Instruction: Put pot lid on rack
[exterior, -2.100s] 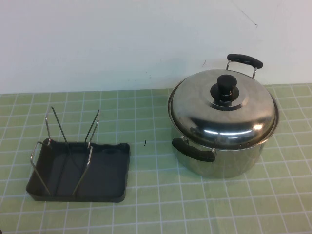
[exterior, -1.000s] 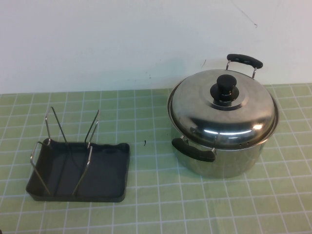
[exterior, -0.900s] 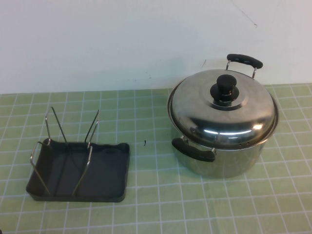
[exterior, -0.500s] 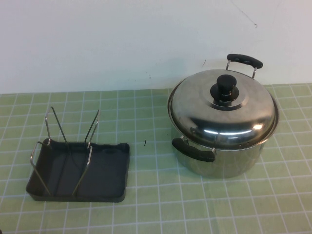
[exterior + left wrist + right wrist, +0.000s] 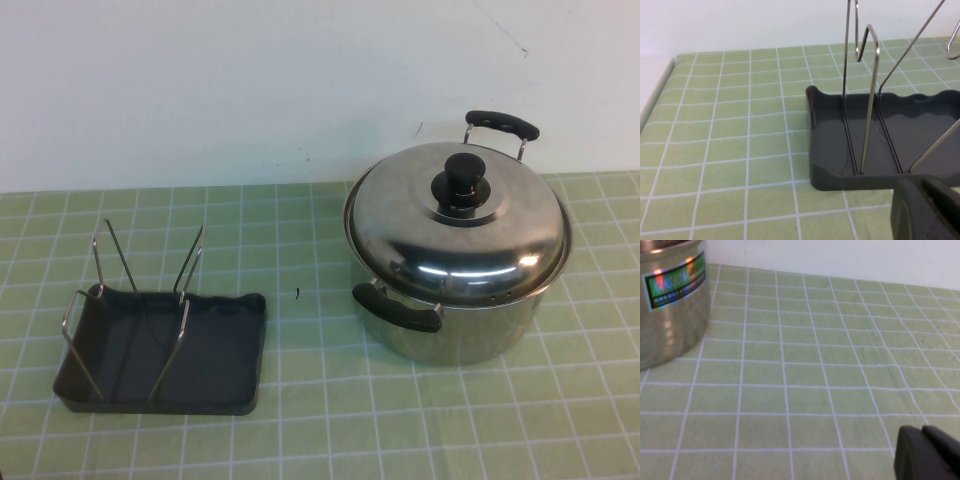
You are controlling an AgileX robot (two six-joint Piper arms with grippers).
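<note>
The shiny domed pot lid (image 5: 455,225) with a black knob (image 5: 461,180) sits on the steel pot (image 5: 460,325) at the right of the table. The rack (image 5: 160,350), a black tray with upright wire loops (image 5: 185,275), stands at the left, apart from the pot. Neither arm shows in the high view. In the left wrist view my left gripper (image 5: 922,184) is shut and empty, just short of the rack's near wall (image 5: 855,181). In the right wrist view my right gripper (image 5: 922,431) is shut and empty above the mat, away from the pot's side (image 5: 670,305).
A green tiled mat (image 5: 310,400) covers the table, with a white wall (image 5: 250,80) behind it. The pot has two black handles (image 5: 398,310). The mat's left edge (image 5: 657,92) shows in the left wrist view.
</note>
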